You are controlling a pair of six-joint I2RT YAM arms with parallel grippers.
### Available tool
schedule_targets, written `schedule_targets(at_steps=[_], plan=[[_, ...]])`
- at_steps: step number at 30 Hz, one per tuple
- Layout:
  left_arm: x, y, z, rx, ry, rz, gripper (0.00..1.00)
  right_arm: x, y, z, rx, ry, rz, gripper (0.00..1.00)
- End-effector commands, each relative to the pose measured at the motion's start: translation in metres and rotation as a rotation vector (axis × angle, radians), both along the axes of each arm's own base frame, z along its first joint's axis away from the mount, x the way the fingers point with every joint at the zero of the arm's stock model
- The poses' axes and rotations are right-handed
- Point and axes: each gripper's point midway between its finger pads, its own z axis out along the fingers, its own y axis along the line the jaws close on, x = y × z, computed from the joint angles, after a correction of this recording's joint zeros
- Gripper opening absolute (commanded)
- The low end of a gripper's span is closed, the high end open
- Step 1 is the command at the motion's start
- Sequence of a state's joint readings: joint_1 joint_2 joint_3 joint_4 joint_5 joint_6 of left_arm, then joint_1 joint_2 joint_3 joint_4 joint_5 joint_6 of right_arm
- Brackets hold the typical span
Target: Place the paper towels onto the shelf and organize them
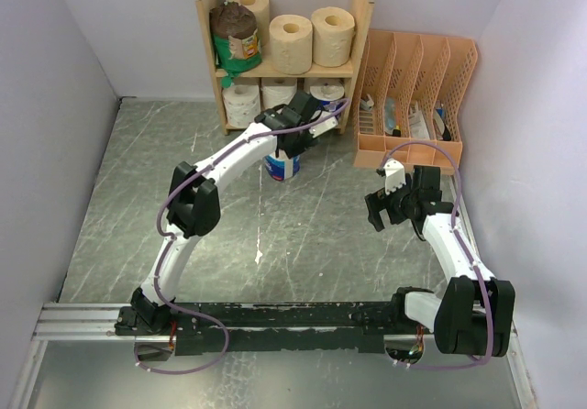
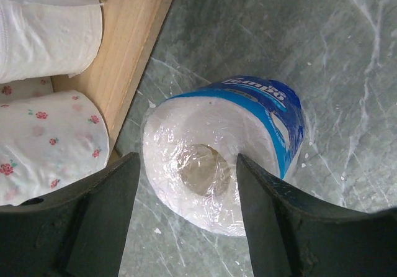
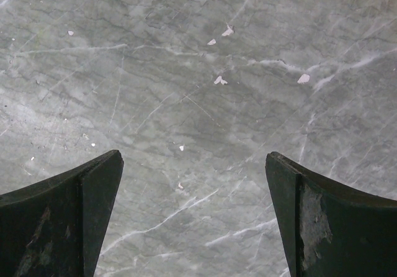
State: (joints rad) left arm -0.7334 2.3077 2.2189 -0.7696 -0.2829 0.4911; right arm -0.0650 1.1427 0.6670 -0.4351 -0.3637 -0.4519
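A blue-wrapped paper towel roll (image 2: pixel 223 153) stands on end on the grey table, just in front of the shelf. My left gripper (image 2: pixel 185 168) hovers over it, open, its fingers straddling the near part of the roll without pinching it. From above, the same roll (image 1: pixel 282 165) sits under my left gripper (image 1: pixel 286 143), in front of the shelf (image 1: pixel 359 33). The upper tier holds three tan rolls (image 1: pixel 291 42) and a green-and-brown one (image 1: pixel 237 35). White rolls (image 1: pixel 241 104) fill the lower tier. My right gripper (image 3: pixel 194 165) is open over bare table.
A peach slotted file organizer (image 1: pixel 413 97) stands right of the shelf, close to my right gripper (image 1: pixel 378 209). Grey walls close in the table on the left, right and back. A white roll (image 2: pixel 43 28) and a flower-printed roll (image 2: pixel 49 140) lie inside the shelf's lower tier.
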Motion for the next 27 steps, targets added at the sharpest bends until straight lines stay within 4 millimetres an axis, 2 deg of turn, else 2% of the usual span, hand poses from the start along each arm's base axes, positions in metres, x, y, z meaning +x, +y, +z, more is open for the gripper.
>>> schedule_targets(at_steps=[1,7,12,16,23,27], plan=[[-0.014,-0.007,-0.015,-0.022,0.099,-0.021,0.74,0.003,0.003,0.005,0.003,-0.012,0.021,1.0],[-0.015,-0.007,-0.01,-0.044,0.104,-0.011,0.74,0.003,0.003,0.003,0.002,-0.007,0.021,1.0],[-0.009,-0.006,0.017,-0.073,0.045,0.016,0.76,0.003,0.003,0.004,0.0,-0.009,0.022,1.0],[-0.012,-0.006,0.03,-0.101,0.048,0.024,0.77,0.003,0.004,0.003,0.001,-0.008,0.021,1.0],[-0.024,-0.01,0.014,-0.118,0.126,0.016,0.77,0.002,0.005,0.003,0.003,-0.006,0.027,1.0],[-0.029,-0.017,0.013,-0.147,0.163,0.002,0.77,0.002,0.005,0.003,0.003,-0.005,0.028,1.0]])
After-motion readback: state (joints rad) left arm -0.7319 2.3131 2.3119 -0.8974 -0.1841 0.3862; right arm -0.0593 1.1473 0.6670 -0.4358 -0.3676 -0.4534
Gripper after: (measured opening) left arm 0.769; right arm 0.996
